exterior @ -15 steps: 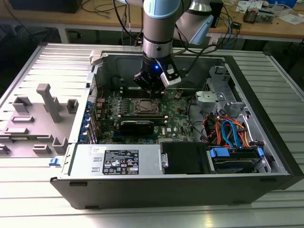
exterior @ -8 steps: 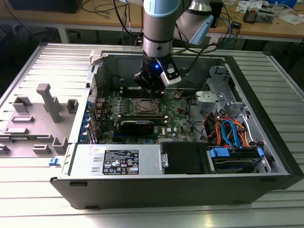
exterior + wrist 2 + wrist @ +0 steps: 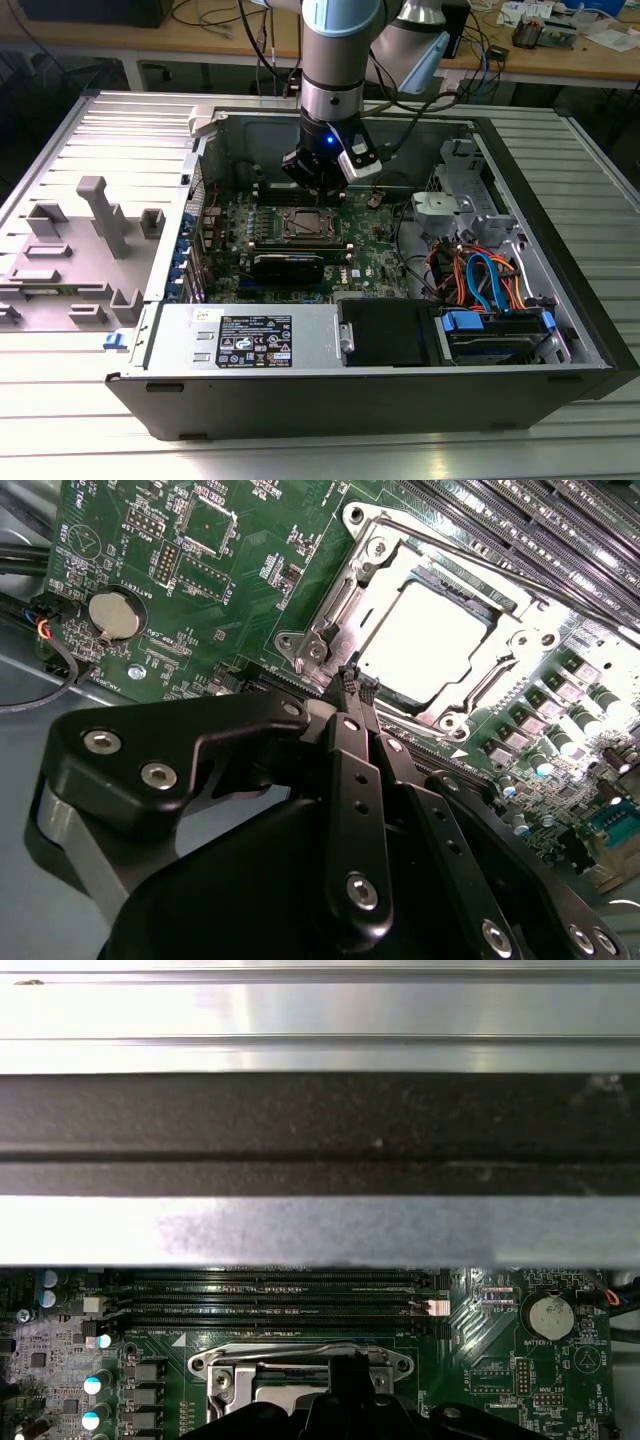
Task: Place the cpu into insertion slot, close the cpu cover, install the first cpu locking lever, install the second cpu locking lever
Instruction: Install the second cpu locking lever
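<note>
The cpu point(image 3: 425, 640), with its bright silver top, lies flat in the insertion slot point(image 3: 308, 225) on the green motherboard. The cpu cover point(image 3: 335, 605), a silver frame, rests down around the chip's edges. A thin locking lever rod point(image 3: 450, 555) runs along one side of the socket. In the second wrist view my gripper point(image 3: 352, 680) is shut with nothing between its black fingers, its tips right beside the socket's rim near a corner. In the exterior view the gripper point(image 3: 318, 185) hangs just above the socket's back edge. In the first wrist view the socket rim point(image 3: 300, 1365) sits beside the gripper point(image 3: 352, 1380).
Long black memory slots point(image 3: 540, 530) run close beside the socket, and a coin battery point(image 3: 112, 615) lies further off. The case wall point(image 3: 320, 1230) rises behind the board. Coloured cables point(image 3: 480, 275) and drive bays fill the exterior view's right; the power supply point(image 3: 250, 335) sits in front.
</note>
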Controlling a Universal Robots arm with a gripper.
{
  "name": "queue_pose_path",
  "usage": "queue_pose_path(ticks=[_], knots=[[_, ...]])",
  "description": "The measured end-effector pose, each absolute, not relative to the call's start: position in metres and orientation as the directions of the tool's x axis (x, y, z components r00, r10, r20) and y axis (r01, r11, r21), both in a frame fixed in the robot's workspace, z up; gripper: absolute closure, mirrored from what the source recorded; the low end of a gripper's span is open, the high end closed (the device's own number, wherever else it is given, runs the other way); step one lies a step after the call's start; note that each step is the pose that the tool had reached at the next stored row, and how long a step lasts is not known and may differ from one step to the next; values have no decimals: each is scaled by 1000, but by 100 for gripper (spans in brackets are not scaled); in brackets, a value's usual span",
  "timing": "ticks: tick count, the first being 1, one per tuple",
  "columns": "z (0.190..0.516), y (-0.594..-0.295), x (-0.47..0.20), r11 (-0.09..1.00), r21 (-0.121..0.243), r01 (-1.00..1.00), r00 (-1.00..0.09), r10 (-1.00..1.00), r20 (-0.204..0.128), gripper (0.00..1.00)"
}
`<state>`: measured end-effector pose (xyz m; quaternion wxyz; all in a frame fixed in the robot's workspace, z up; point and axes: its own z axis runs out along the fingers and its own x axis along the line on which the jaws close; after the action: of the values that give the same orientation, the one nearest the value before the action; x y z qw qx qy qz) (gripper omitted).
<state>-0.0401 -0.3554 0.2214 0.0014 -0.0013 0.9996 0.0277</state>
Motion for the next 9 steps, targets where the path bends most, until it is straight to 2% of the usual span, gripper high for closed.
queue_pose_path(ticks=[9], knots=[[221, -368, -40, 998, 55, -3, -1000, -3, -3, 89]])
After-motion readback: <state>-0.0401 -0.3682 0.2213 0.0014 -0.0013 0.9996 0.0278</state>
